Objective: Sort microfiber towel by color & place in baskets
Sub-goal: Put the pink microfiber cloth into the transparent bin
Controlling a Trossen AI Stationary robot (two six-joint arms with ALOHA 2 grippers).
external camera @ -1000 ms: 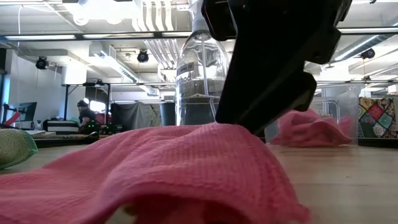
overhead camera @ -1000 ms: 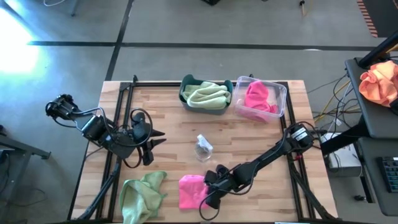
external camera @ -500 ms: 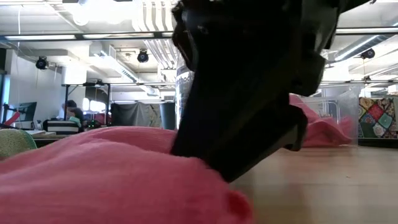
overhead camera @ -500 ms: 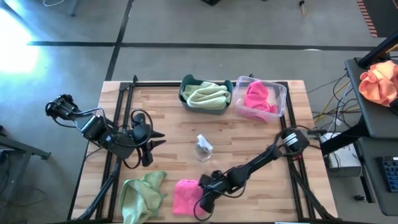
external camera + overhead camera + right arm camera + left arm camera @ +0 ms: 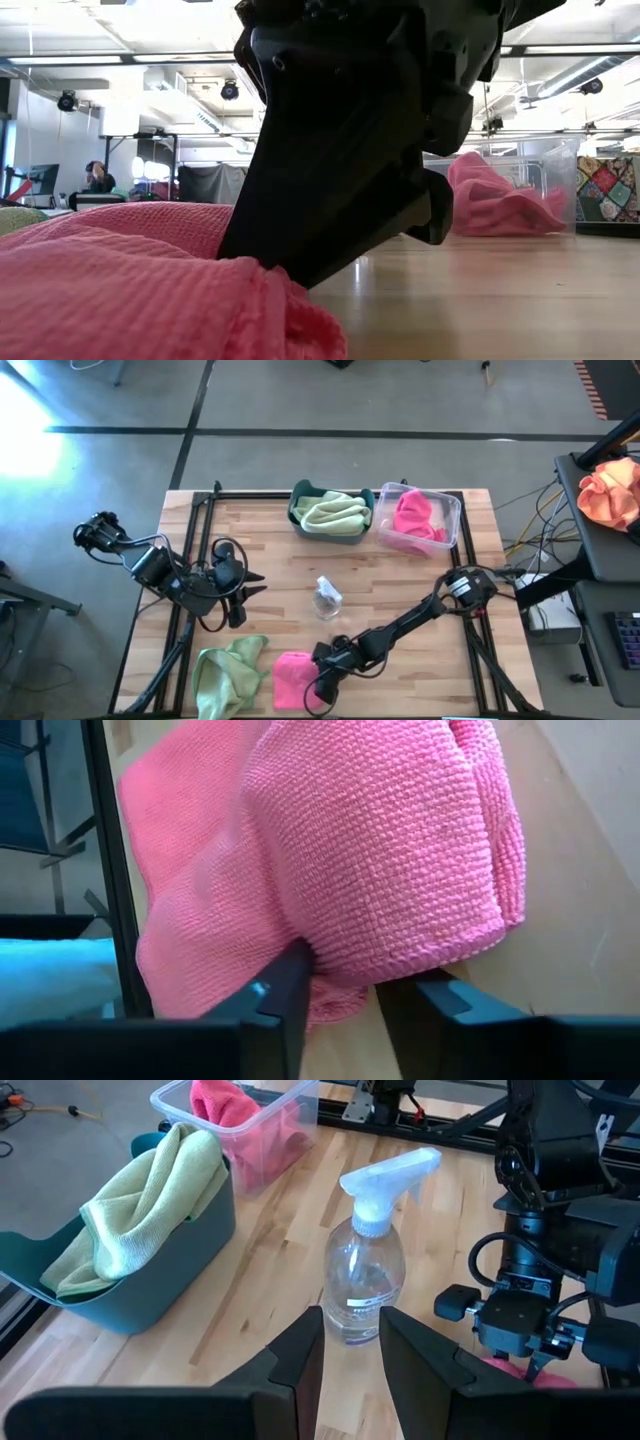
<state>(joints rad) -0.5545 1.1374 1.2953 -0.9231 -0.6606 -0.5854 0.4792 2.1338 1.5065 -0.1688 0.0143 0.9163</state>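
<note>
The right gripper [image 5: 318, 690] is closing on a fold of the pink towel [image 5: 290, 680] at the near edge of the table [image 5: 400, 575], beside a green towel [image 5: 222, 672]. The left gripper [image 5: 250, 585] is waiting on the left, fingers a little apart, holding nothing

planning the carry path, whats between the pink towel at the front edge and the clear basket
The spray bottle stands roughly between the pink towel and the clear basket; the rest is bare wood, seen in the high view.
</note>
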